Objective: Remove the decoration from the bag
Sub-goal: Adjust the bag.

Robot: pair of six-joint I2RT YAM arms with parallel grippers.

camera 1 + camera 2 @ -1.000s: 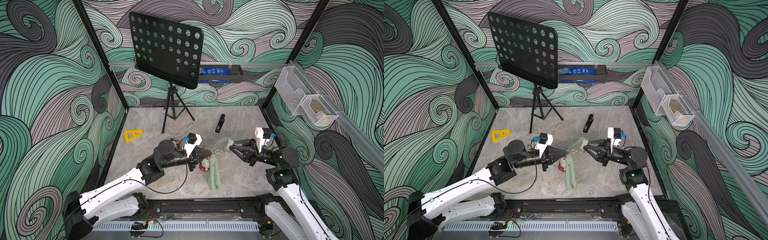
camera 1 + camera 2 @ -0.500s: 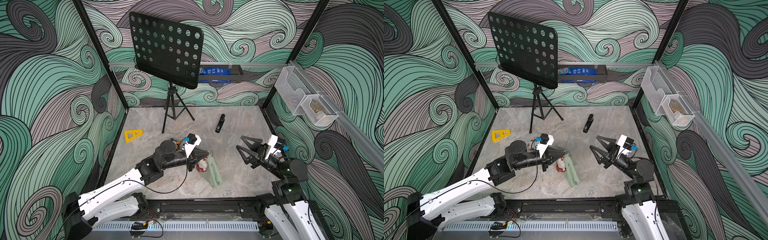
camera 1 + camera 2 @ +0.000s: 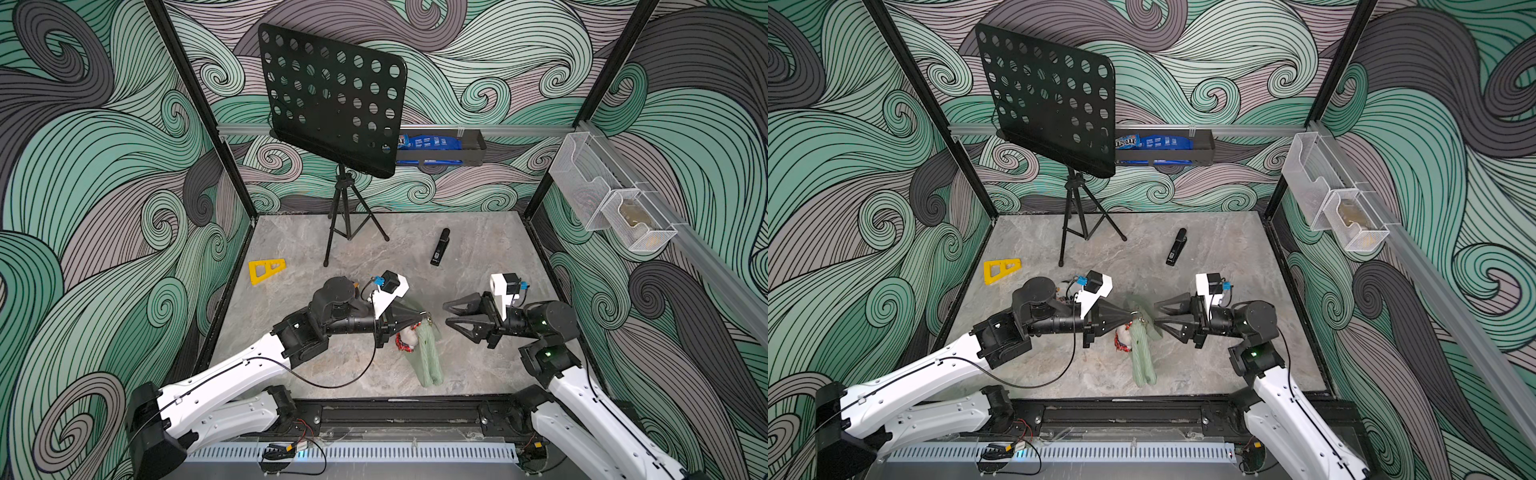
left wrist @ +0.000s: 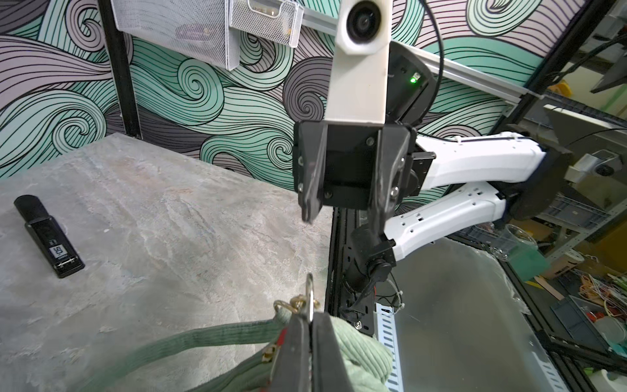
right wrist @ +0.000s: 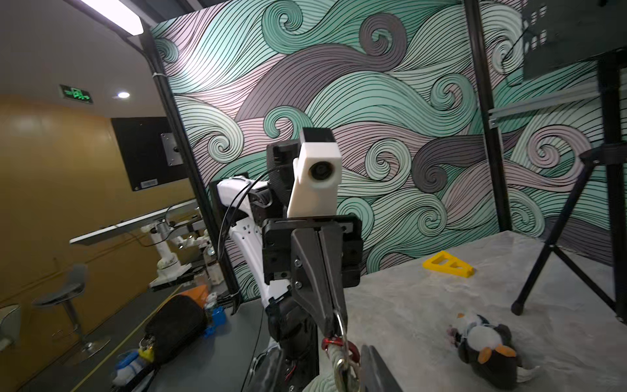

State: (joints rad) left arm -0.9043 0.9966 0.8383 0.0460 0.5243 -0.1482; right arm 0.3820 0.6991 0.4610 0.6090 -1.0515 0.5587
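One bag [image 3: 428,353] is hung near the front middle of the table [image 3: 478,257], lower end hanging free, one red-and-white decoration [image 3: 408,339] beside it. Its one metal ring [image 4: 309,287] is pinched by the clenched left gripper [image 3: 419,318]. The right gripper [image 3: 446,314], levelled opposite, is held parted and empty.

Grey marble-look tabletop [image 3: 478,365], not much on it. A black music stand [image 3: 347,216] has its tripod feet planted at the far side, left of centre. Yellow plastic triangle [image 3: 266,270] sits over on the left, and a small penguin plush [image 5: 485,346] just right of it. Black stapler [image 3: 439,247] lies far, right of centre. The near tip of the green bag [image 3: 428,357] hangs above the top, near centre.
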